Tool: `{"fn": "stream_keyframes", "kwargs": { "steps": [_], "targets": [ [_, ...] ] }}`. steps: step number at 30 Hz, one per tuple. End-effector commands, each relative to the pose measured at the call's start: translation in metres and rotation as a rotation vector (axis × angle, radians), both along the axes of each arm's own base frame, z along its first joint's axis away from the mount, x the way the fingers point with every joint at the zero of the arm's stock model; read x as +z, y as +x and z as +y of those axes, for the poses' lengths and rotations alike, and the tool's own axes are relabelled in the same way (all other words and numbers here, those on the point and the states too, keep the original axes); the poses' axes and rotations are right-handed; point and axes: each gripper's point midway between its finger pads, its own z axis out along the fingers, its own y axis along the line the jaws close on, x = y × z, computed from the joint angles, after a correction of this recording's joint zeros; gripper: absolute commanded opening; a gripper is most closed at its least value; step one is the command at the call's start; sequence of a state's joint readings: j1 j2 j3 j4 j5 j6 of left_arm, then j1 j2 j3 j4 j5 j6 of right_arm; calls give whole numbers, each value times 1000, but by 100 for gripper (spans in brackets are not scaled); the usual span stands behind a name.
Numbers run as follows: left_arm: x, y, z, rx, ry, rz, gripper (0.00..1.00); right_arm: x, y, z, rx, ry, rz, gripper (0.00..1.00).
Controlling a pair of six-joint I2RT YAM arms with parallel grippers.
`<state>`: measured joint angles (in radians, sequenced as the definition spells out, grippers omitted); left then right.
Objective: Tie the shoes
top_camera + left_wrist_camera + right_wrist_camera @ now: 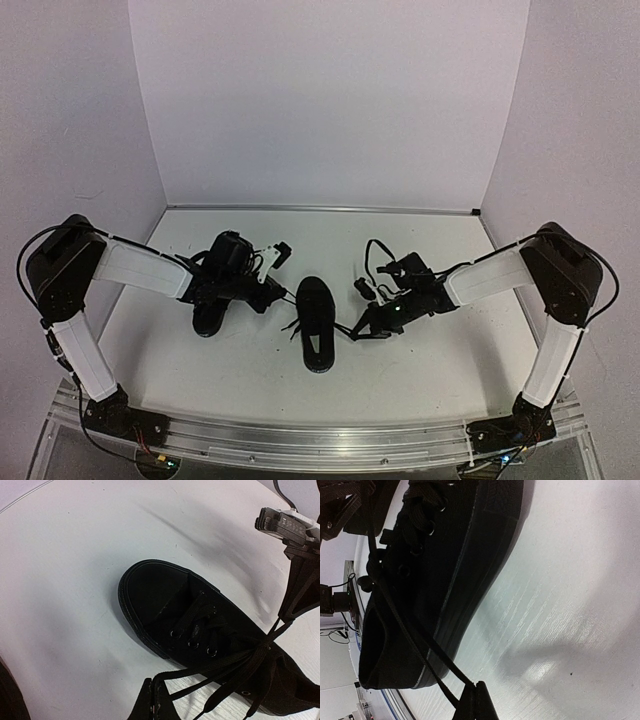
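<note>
One black shoe [316, 325] lies at the table's middle, toe pointing away from the arm bases; it also shows in the left wrist view [165, 605] and, side on, in the right wrist view [445, 555]. Its thin black laces [225, 665] are loose and pulled out to both sides. My left gripper [283, 297] [152, 700] is shut on a lace strand at the shoe's left. On the shoe's right, my right gripper [353, 331] [479, 700] is shut on another strand [415, 645], drawn taut. The second shoe [210, 312] sits partly under my left arm.
The white table [420, 370] is walled by white panels at the back and sides. An aluminium rail [320, 440] runs along the near edge with both arm bases on it. Loose cables [375, 250] arc above my right wrist.
</note>
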<state>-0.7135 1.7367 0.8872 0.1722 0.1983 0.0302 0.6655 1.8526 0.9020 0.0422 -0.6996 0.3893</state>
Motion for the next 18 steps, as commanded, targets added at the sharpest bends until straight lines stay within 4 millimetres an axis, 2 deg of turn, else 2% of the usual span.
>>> {"fn": "stream_keyframes", "kwargs": {
  "steps": [1, 4, 8, 11, 16, 18],
  "targets": [
    [10, 33, 23, 94, 23, -55, 0, -5, -10, -15, -6, -61, 55, 0],
    [20, 23, 8, 21, -31, -37, 0, 14, -7, 7, 33, -4, 29, 0],
    [32, 4, -15, -83, -55, -47, 0, 39, 7, 33, 47, 55, -4, 2],
    [40, -8, -29, -137, -48, -54, 1, 55, 21, 47, 37, 87, -22, 18],
    [63, -14, -30, -144, -94, -71, 22, 81, 34, 55, 27, 118, -64, 35],
    [76, -15, -28, -131, -113, -81, 39, 93, 37, 55, 23, 123, -89, 41]
  ]
}}
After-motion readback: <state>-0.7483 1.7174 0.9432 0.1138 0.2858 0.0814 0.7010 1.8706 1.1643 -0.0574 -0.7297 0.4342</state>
